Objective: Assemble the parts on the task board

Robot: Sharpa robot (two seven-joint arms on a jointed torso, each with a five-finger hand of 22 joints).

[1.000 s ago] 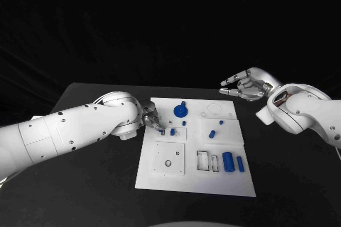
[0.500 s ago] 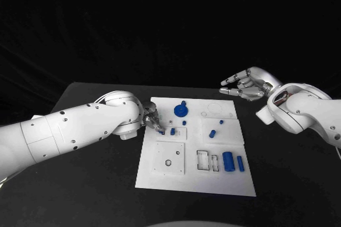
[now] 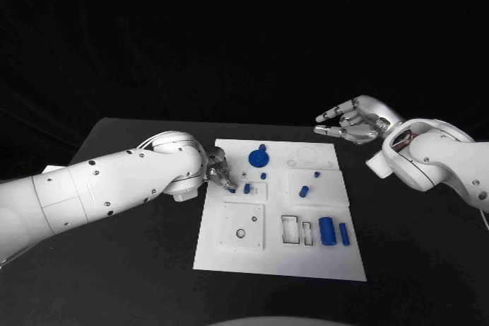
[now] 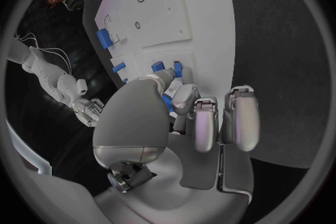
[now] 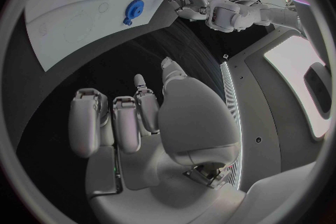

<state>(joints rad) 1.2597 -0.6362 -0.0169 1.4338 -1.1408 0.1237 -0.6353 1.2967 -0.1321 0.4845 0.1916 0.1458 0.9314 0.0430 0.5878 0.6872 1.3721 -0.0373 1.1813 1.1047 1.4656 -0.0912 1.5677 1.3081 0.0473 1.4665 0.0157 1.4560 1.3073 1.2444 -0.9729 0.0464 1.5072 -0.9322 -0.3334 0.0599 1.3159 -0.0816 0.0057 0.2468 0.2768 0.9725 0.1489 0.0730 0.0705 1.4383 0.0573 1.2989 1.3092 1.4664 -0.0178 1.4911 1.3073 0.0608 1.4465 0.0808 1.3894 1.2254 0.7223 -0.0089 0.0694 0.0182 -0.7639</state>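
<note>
Little change since the earlier frames: left hand is still kept at the task board's left edge, fingertips pinching a small blue part. Right hand is held above the far corner, fingers loosely curled, empty.

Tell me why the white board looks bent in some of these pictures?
Left wrist view: a fisheye lens curves the board's straight edges behind the left hand. Right wrist view: same bending, the board arcs past the right hand. Head view: the board looks straight-edged.
</note>
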